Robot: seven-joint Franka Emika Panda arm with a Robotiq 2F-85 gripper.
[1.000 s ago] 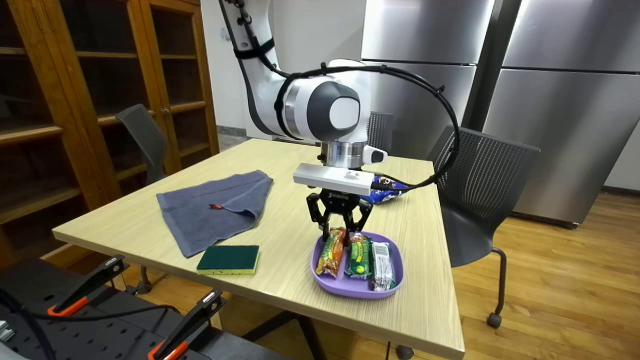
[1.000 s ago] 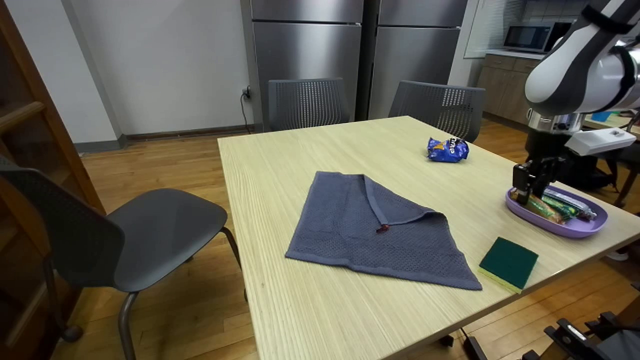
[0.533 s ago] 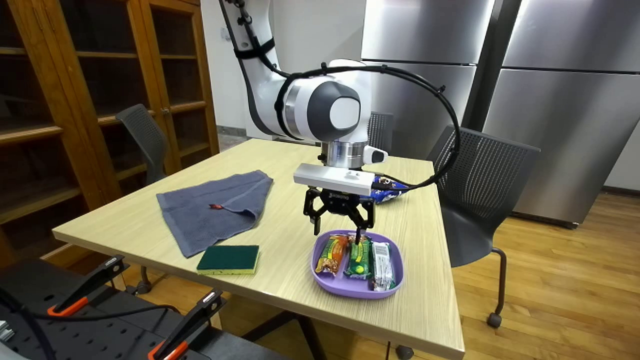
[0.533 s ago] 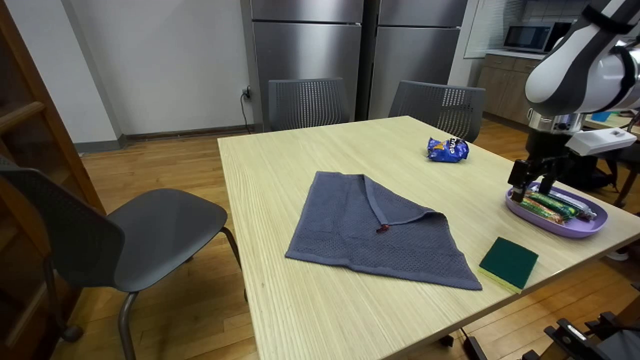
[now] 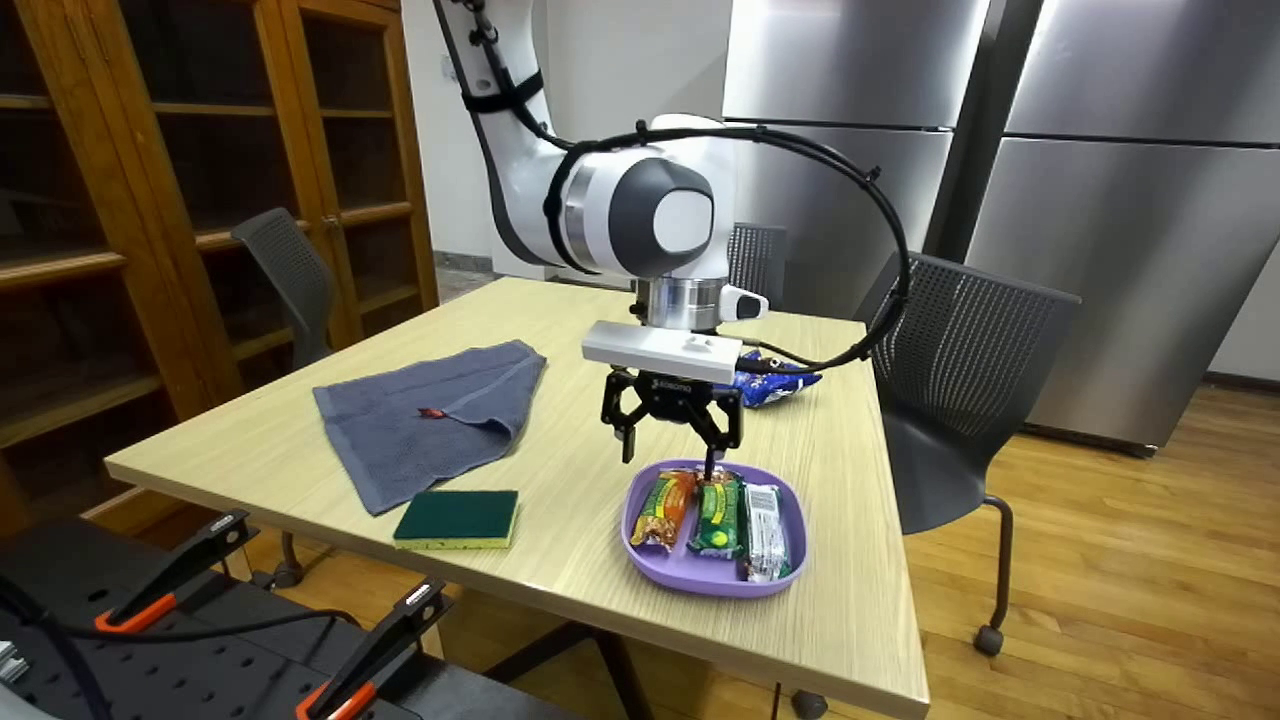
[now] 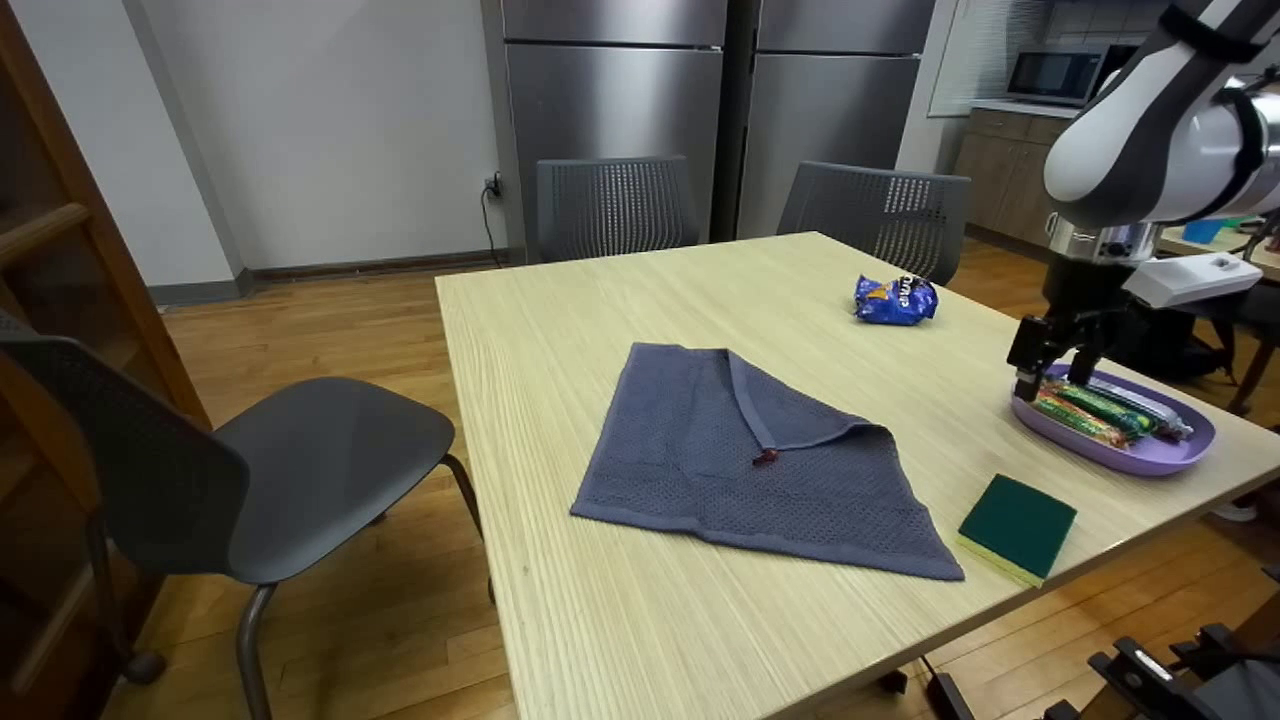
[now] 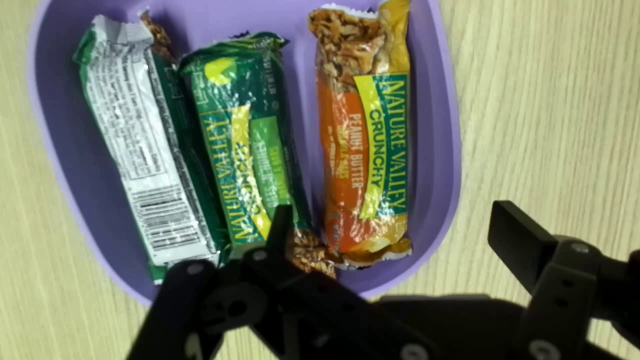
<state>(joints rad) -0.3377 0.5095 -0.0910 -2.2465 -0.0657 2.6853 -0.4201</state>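
Observation:
Just above the far edge of a purple dish point(image 5: 700, 587), my gripper point(image 5: 668, 462) stands open with nothing between its fingers. Three wrapped snack bars lie in the dish. Nearest to the gripper is an orange peanut butter bar point(image 7: 350, 165), lying by the dish wall. Beside it is a green bar point(image 7: 235, 125), partly covered by one finger in the wrist view. The third bar point(image 7: 145, 150), with its white printed back and barcode up, lies at the opposite wall. In the wrist view the other finger point(image 7: 522, 235) hangs over bare table, outside the dish.
A green and yellow sponge point(image 5: 457, 520) lies at the table edge, near a grey towel point(image 6: 750, 470) with a small red tag. A blue packet point(image 6: 896, 300) sits farther back. Chairs point(image 6: 615, 205) surround the table. Clamps point(image 5: 380, 650) stick up from the black stand.
The jaws, a second ago narrower and set around the orange bar, have spread wide. The gripper has risen slightly off it, and the bar lies in the dish.

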